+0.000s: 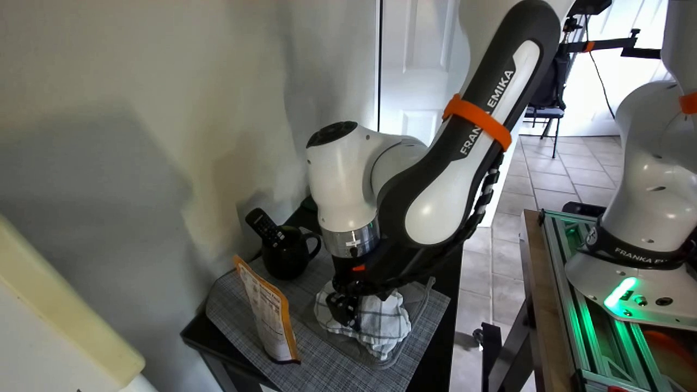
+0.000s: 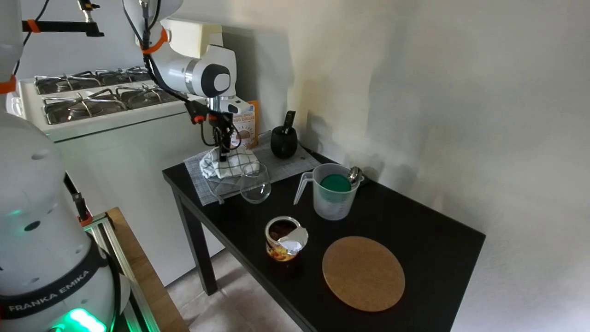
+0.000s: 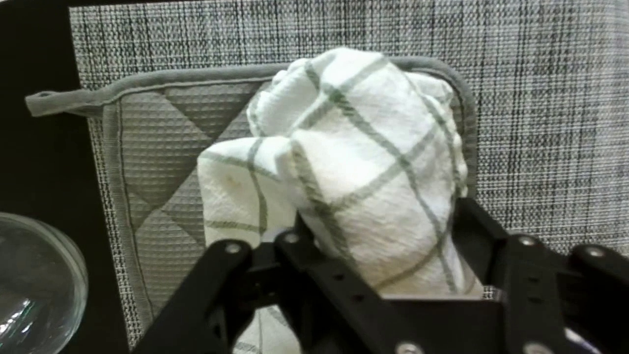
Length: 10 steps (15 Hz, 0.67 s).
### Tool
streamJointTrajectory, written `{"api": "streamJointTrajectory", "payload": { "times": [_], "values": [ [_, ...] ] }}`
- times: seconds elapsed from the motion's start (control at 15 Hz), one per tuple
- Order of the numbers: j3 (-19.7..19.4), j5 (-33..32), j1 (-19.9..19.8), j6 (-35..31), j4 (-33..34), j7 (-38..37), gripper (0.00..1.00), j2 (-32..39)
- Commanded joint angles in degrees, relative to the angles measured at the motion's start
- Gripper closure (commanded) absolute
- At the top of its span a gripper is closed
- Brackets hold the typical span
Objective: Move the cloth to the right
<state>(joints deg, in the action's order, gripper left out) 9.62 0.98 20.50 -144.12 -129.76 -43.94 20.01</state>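
I have the pincer (image 3: 385, 223) spread wide in my wrist view, its fingers (image 3: 474, 236) touching the checked cloth (image 3: 373, 172) bunched between them; that cloth lies on a grey pot holder (image 3: 152, 132), over the woven placemat (image 3: 545, 128) on the black counter (image 2: 428, 249).

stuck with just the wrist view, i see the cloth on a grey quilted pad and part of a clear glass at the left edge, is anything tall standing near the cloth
Observer: Yes, an orange-edged pouch stands on the placemat beside the cloth, in both exterior views.
Operator: ok, anything else on that mat
Observer: A black mug stands on it too, with a remote sticking out.
Operator: and further out, off my left edge
Observer: Past the glass, a translucent jug and an open can stand on the black table, in an exterior view.
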Motion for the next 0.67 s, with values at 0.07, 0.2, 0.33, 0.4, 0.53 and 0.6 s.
{"api": "streamJointTrajectory", "payload": {
  "times": [0.07, 0.2, 0.33, 0.4, 0.53, 0.6],
  "values": [
    [-2.8, -3.4, 2.9, 2.3, 2.0, -6.0, 0.65, 1.0],
    [-3.0, -3.9, 2.9, 3.0, 1.5, -7.1, 0.81, -0.2],
    [-3.0, -4.0, 2.7, 4.2, 1.0, -7.7, 0.96, -1.3],
    [-3.0, -4.0, 2.6, 4.9, 0.9, -7.9, 0.99, -1.7],
    [-2.9, -3.9, 2.2, 7.1, 0.5, -8.5, 0.98, -3.1],
    [-2.6, -3.3, 1.7, 7.9, -0.1, -8.1, 0.97, -4.1]
  ]
}}
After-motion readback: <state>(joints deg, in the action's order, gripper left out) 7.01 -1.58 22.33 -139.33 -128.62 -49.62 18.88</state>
